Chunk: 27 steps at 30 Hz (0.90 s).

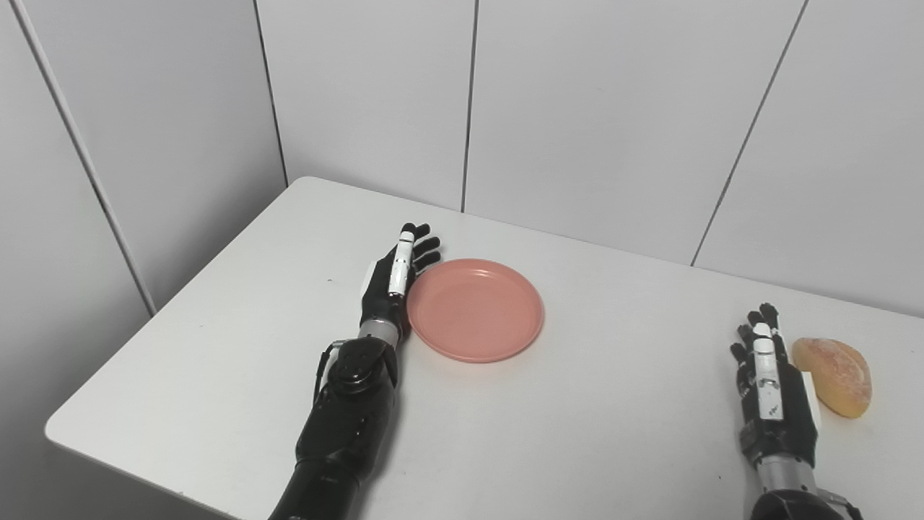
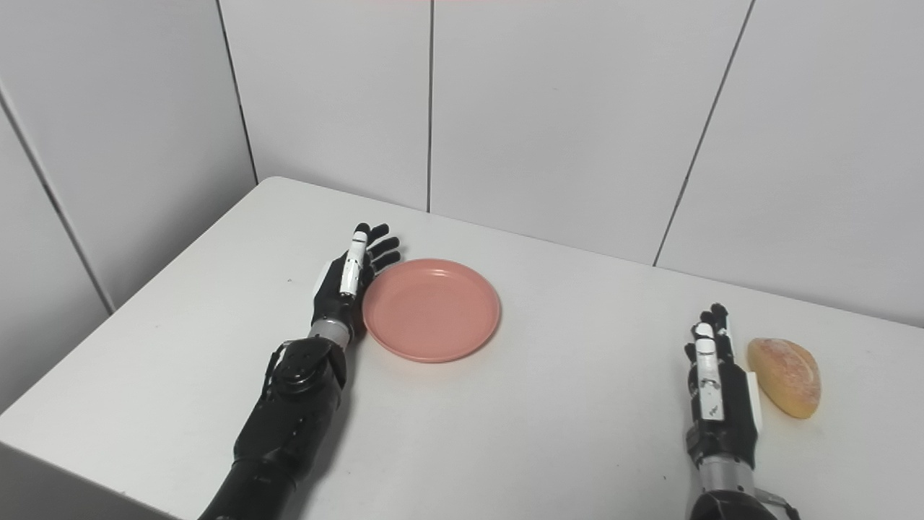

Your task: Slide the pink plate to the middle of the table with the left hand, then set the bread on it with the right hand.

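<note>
The pink plate [image 1: 475, 309] lies flat on the white table [image 1: 592, 404], left of its middle. My left hand [image 1: 395, 278] stands on edge against the plate's left rim, fingers straight and apart, holding nothing. A golden bread roll [image 1: 834, 375] rests near the table's right side. My right hand [image 1: 769, 386] is just left of the bread, fingers extended and open, with its side close to or touching the roll.
White wall panels [image 1: 592, 108] stand behind the table's far edge and along its left side. The table's front left corner [image 1: 54, 426] is rounded. Bare tabletop stretches between the plate and the right hand.
</note>
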{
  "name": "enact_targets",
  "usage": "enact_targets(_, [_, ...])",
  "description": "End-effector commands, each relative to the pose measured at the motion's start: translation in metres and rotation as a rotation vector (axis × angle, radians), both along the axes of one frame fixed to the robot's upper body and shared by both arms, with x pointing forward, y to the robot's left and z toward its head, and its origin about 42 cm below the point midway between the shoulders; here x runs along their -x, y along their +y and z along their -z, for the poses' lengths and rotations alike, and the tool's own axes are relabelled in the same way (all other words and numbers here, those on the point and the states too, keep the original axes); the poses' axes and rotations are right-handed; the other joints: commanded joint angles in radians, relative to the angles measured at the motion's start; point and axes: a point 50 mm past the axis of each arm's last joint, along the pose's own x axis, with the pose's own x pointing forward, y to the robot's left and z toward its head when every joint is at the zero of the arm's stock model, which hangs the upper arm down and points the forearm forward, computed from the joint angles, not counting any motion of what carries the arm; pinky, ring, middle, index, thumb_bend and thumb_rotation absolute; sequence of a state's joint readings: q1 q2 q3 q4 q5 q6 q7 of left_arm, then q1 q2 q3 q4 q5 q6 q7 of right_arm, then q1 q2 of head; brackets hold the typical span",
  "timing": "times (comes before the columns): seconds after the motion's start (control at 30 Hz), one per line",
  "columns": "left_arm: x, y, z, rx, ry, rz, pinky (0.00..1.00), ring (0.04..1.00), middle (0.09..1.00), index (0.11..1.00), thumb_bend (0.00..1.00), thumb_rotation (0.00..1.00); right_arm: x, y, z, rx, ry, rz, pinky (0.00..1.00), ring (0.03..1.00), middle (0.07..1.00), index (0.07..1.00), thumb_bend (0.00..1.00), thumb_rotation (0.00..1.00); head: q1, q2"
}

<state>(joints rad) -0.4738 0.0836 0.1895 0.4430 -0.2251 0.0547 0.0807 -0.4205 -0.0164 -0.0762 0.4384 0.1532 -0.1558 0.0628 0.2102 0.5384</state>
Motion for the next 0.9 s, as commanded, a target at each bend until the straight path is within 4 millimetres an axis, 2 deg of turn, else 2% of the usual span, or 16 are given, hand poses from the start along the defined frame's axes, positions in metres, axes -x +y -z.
enact_targets(0.0, [-0.005,-0.011,-0.011,0.005,-0.035,0.051,0.85,0.857,0.843,0.832,0.43,1.0,-0.006,0.009,-0.016,-0.008,-0.054,-0.005,1.0,1.0,1.0,1.0,0.52,0.85,-0.025,0.009])
enact_targets(0.17, [-0.003,-0.021,-0.012,-0.024,-0.035,0.079,0.84,0.843,0.828,0.824,0.43,1.0,-0.006,0.017,-0.02,-0.013,-0.061,-0.009,1.0,1.0,1.0,1.0,0.52,0.86,-0.086,0.026])
enact_targets(0.3, [0.001,-0.031,-0.013,0.017,-0.02,0.105,0.81,0.823,0.806,0.807,0.44,1.0,-0.006,0.024,-0.022,-0.004,-0.061,-0.019,1.0,1.0,1.0,1.0,0.56,0.89,-0.152,0.039])
enact_targets(0.5, [0.005,-0.039,-0.011,0.007,-0.007,0.151,0.8,0.815,0.803,0.801,0.43,1.0,-0.005,0.032,-0.025,-0.005,-0.064,-0.022,1.0,1.0,1.0,1.0,0.56,0.9,-0.203,0.047])
enact_targets(0.7, [0.008,-0.044,-0.005,0.022,0.005,0.186,0.83,0.838,0.82,0.817,0.41,1.0,-0.005,0.04,-0.027,-0.002,-0.064,-0.025,1.0,1.0,1.0,1.0,0.53,0.94,-0.263,0.051])
enact_targets(0.87, [0.012,-0.05,0.003,-0.009,0.015,0.233,0.85,0.849,0.838,0.836,0.4,1.0,-0.004,0.048,-0.028,-0.01,-0.072,-0.03,1.0,1.0,1.0,1.0,0.52,0.92,-0.315,0.045])
